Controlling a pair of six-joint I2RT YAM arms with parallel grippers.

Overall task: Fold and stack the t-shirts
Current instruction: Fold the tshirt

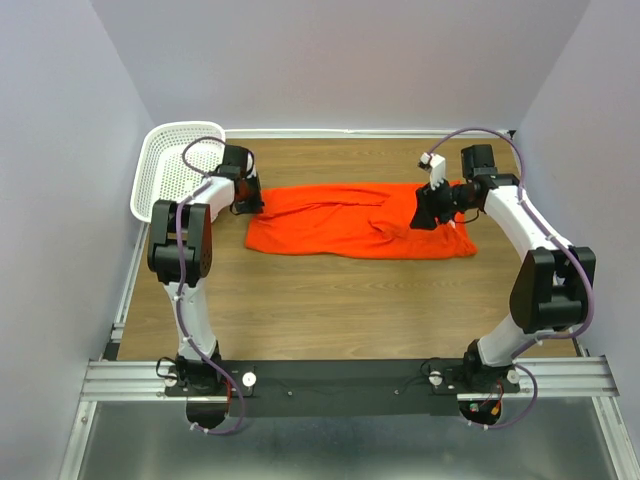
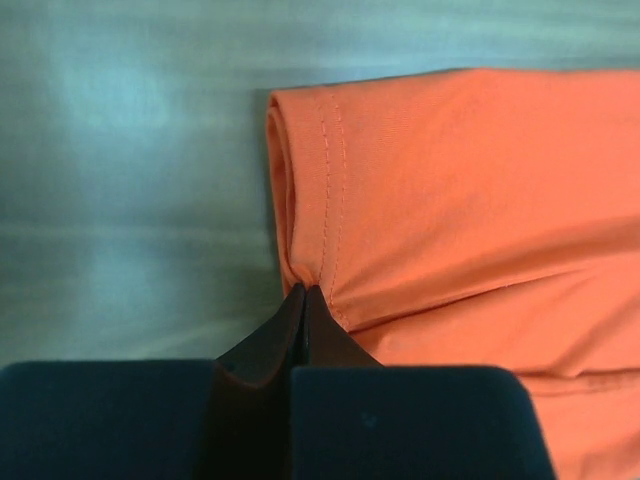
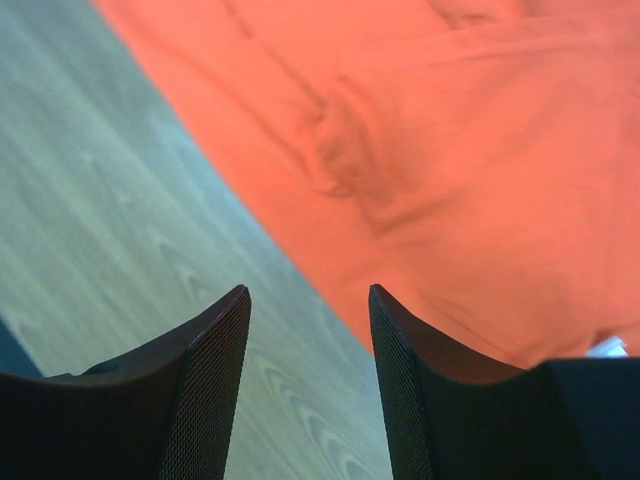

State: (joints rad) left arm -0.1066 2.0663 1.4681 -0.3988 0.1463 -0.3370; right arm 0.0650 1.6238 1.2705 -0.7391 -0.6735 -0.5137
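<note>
Orange-red fabric fills most of what we see: the t-shirt [image 1: 340,225] lies spread on the wooden bench [image 1: 330,300], one end just beside the white perforated basket [image 1: 170,170] and the rest stretching away from it in a long, loosely flattened band. The basket leans at the bench's far corner, and the shirt does not touch it.

At the shirt end nearest the basket we find the left claw [image 1: 250,205]. In its wrist view the left claw [image 2: 303,290] has its two dark fingers [image 2: 260,350] pressed together, and their tips nip the stitched hem of the t-shirt [image 2: 470,200] where the cloth is doubled over. Small creases run out from that pinch. Bare bench [image 2: 130,180] shows on the basket side of the hem.

At the end farthest from the basket, the right claw [image 1: 420,218] hangs over the shirt. In its wrist view the right claw [image 3: 308,295] stands with its jaws apart and nothing between them. One finger [image 3: 200,390] is over bare bench [image 3: 120,220], and the other is over the edge of the t-shirt [image 3: 450,150], which shows wrinkles and a raised fold. The fingertips do not touch the cloth. A small white tag [image 3: 608,347] peeks out beside that second finger.
</note>
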